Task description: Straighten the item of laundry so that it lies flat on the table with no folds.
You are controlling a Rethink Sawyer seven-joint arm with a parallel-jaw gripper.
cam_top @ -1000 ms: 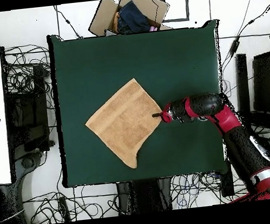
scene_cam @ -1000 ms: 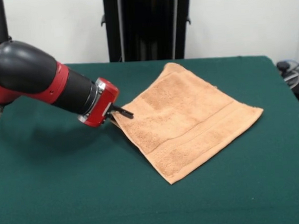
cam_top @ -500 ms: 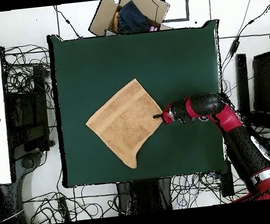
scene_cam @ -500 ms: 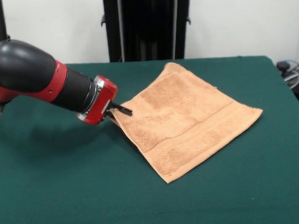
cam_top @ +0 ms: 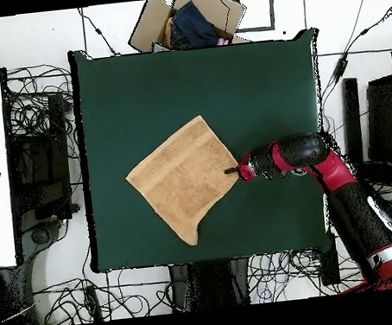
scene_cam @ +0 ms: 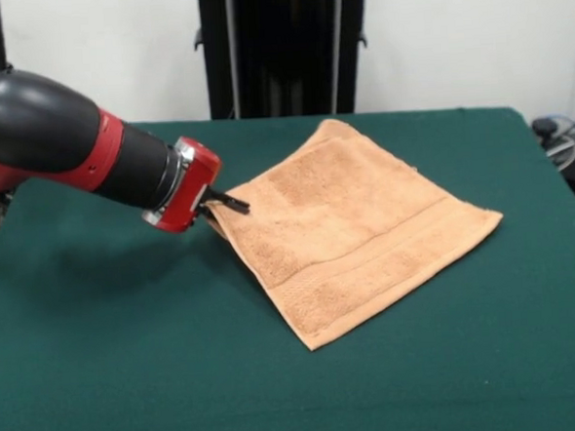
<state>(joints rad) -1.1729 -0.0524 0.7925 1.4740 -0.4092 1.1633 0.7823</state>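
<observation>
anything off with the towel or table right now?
Mostly fine. The towel lies open on the table but sits askew, corners pointing at the table's sides. Its corner by the gripper looks slightly lifted or bunched, so the edge there curves in the overhead view. No spill or damage shows.

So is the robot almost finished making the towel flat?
Nearly. Most of the towel already lies spread out on the green table, with its band stripes showing and one corner folded under near the pincer. In hand: the pincer is at the towel's corner beside the arm, which looks slightly raised. Left: getting that corner flat and moving away. The pincer is gripping the towel.
</observation>
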